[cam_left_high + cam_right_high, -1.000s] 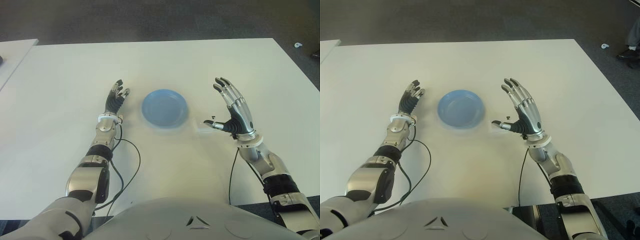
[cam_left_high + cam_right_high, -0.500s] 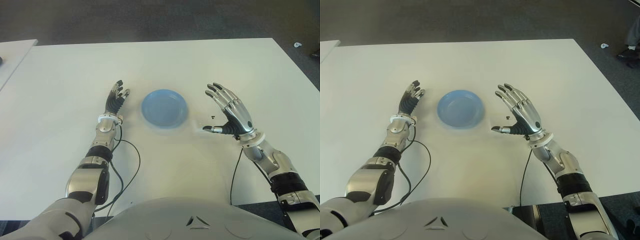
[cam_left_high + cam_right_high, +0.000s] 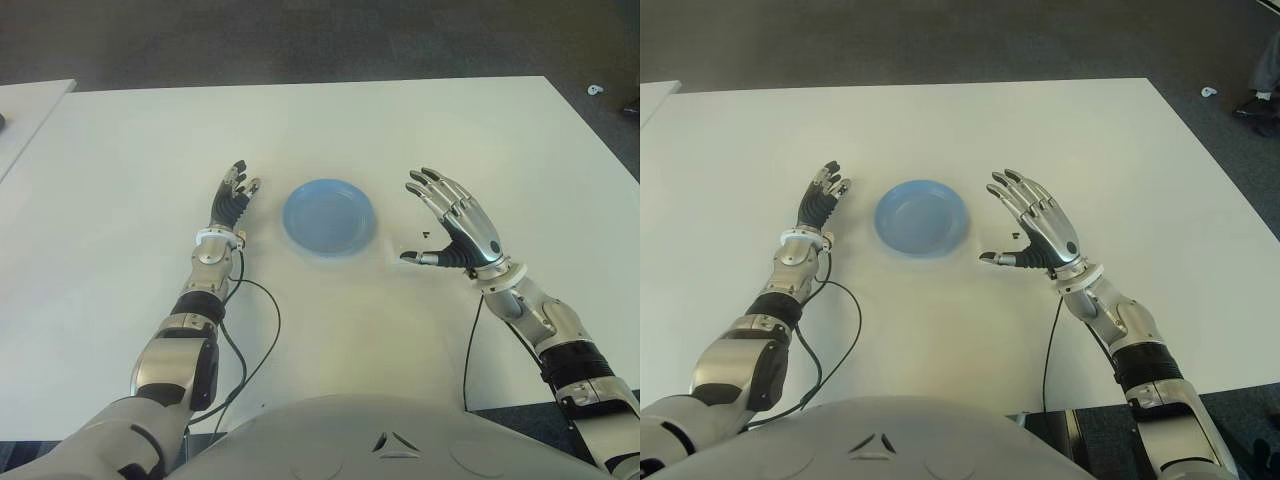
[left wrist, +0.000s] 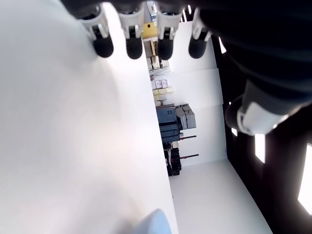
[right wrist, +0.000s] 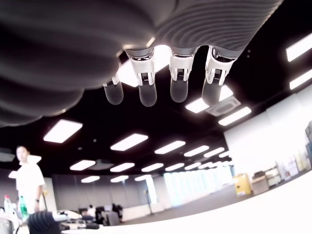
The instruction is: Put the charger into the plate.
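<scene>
- Left eye view, going left to right: left hand (image 3: 232, 195) is showing just to the left of the plate (image 3: 329, 217), fingers extended and relaxed, holding nothing. Idle; its wrist view is showing straight fingertips, the table (image 3: 400, 130) with the plate's edge, and the room beyond.
- Plate is sitting between the two hands, with nothing in it.
- Charger (image 3: 420, 238) is lying on the table between the plate and the right hand (image 3: 462, 225), just inside the palm, near the thumb tip (image 3: 410, 258). White on white, so only the small dark prongs are reading clearly; I cannot tell the body outline or its orientation.
- Right hand is hovering wide: four fingers fanned up and out, thumb pointing toward the plate. Holding nothing. Right wrist view is confirming spread fingers with nothing between them.
- Step in hand, by my read: reaching for and grasping the charger. Not yet touching it, as far as I can tell.
- Doing it well:
  - lowering the palm so thumb and fingers are straddling the charger body, not the prongs
  - closing thumb against index and middle, from opposite faces
  - keeping the approach vertical; a sideways sweep is risking a shove into the plate rim
  - lifting clear of the rim before moving left over the plate
</scene>
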Controlling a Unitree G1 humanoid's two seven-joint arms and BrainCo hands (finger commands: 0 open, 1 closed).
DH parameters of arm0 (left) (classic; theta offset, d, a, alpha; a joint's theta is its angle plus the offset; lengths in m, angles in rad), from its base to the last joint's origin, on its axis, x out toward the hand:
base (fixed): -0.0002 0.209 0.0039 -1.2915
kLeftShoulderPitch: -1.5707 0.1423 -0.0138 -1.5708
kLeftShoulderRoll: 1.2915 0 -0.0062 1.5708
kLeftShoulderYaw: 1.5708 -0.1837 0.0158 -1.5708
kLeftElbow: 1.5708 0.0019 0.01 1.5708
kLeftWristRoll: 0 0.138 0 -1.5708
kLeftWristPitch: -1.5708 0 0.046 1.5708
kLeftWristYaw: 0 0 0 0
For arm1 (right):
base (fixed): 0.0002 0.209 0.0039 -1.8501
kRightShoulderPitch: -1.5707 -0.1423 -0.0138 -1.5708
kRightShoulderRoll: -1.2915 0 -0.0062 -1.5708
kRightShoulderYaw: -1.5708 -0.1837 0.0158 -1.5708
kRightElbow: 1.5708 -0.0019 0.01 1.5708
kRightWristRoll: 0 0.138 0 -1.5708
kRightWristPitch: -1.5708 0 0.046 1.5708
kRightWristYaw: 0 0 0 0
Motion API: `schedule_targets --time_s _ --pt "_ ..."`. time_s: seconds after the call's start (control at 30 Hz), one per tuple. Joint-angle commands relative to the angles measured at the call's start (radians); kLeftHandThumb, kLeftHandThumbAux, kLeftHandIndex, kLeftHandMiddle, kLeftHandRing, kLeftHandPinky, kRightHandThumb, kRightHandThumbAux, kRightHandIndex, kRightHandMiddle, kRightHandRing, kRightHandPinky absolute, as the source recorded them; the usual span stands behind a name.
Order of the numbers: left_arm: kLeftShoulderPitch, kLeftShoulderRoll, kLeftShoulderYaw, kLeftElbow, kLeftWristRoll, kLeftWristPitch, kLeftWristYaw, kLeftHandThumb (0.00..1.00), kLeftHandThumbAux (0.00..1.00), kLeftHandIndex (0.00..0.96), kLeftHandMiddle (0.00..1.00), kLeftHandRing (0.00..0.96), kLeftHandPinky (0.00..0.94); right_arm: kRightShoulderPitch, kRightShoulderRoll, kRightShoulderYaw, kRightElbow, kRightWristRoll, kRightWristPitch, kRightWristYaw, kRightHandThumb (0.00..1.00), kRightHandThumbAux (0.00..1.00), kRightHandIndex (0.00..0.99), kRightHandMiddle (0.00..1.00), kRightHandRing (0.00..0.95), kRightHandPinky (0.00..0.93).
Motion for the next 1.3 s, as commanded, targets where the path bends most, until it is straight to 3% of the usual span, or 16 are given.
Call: schedule_targets --time_s 0.03,0.4,0.53,1.3 --pt "0.036 -0.013 -0.02 0.013 0.015 0.039 -0.013 0.0 0.533 0.0 0.036 0.014 0.001 -0.018 -0.03 0.025 0.039 0.001 0.011 0.056 0.271 0.226 0.0 0.0 0.0 0.0" --pt "0.037 -0.014 -0.025 0.01 0.02 0.041 -0.01 0.0 0.515 0.0 0.038 0.015 0.001 -0.022 -0.117 0.044 -0.003 0.102 0.041 0.39 0.244 0.141 0.0 0.0 0.0 0.0" --pt "0.033 -0.014 -0.027 0.012 0.02 0.048 -0.009 0.0 0.514 0.0 0.038 0.016 0.002 -0.031 -0.139 0.047 -0.003 0.132 0.045 0.473 0.238 0.134 0.0 0.0 0.0 0.0" --pt "0.028 -0.017 -0.038 0.015 0.019 0.063 -0.012 0.0 0.509 0.0 0.031 0.006 0.0 -0.107 -0.216 0.099 0.055 0.148 -0.004 0.681 0.215 0.136 0.0 0.0 0.0 0.0"
